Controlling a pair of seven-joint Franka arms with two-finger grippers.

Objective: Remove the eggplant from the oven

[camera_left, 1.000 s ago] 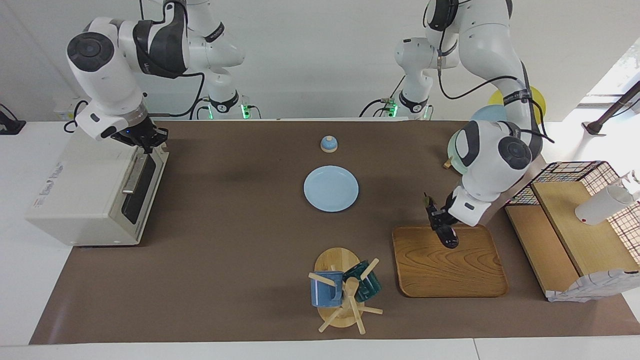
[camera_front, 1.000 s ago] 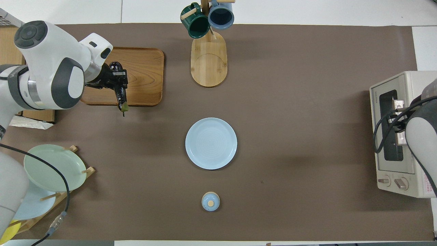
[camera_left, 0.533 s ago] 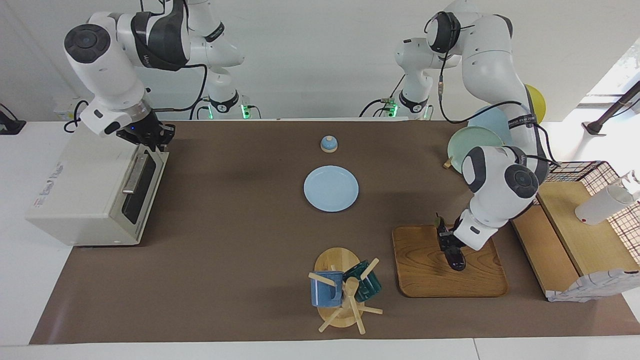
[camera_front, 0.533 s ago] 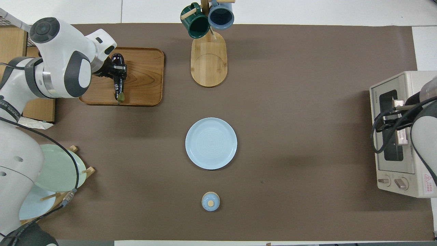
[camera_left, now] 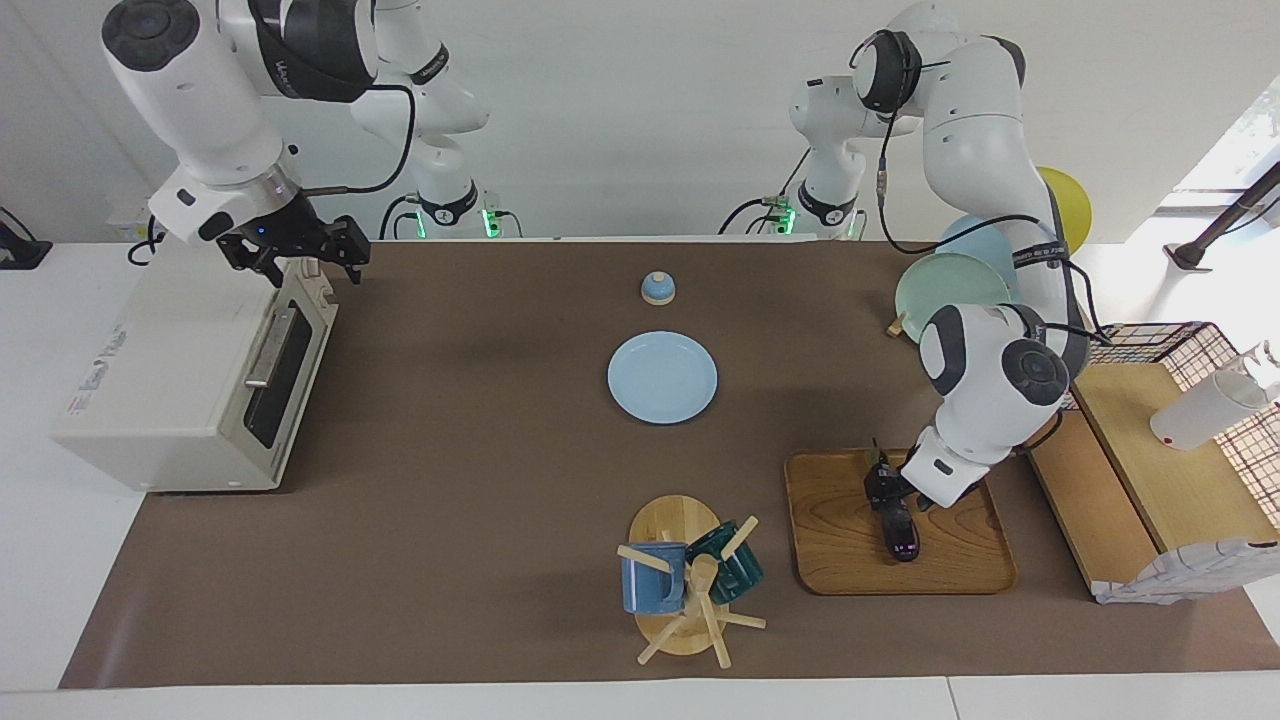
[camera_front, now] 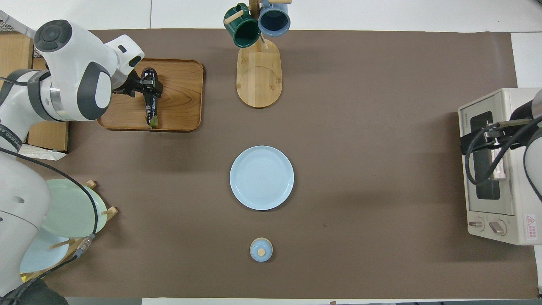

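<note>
The dark glossy eggplant lies crosswise on the wooden tray toward the left arm's end of the table, out of the oven. It also shows in the overhead view on the tray. My left gripper is low over the tray and letting go of the eggplant. The off-white oven stands at the right arm's end with its dark door shut; it also shows in the overhead view. My right gripper is open above the oven's top front edge.
A light blue plate lies mid-table, with a small blue lidded pot nearer the robots. A mug tree with two mugs stands beside the tray. A plate rack and a wooden shelf stand at the left arm's end.
My left gripper carried the eggplant from over the tray's edge down onto the tray. My right gripper rose off the oven door's top edge and its fingers spread.
</note>
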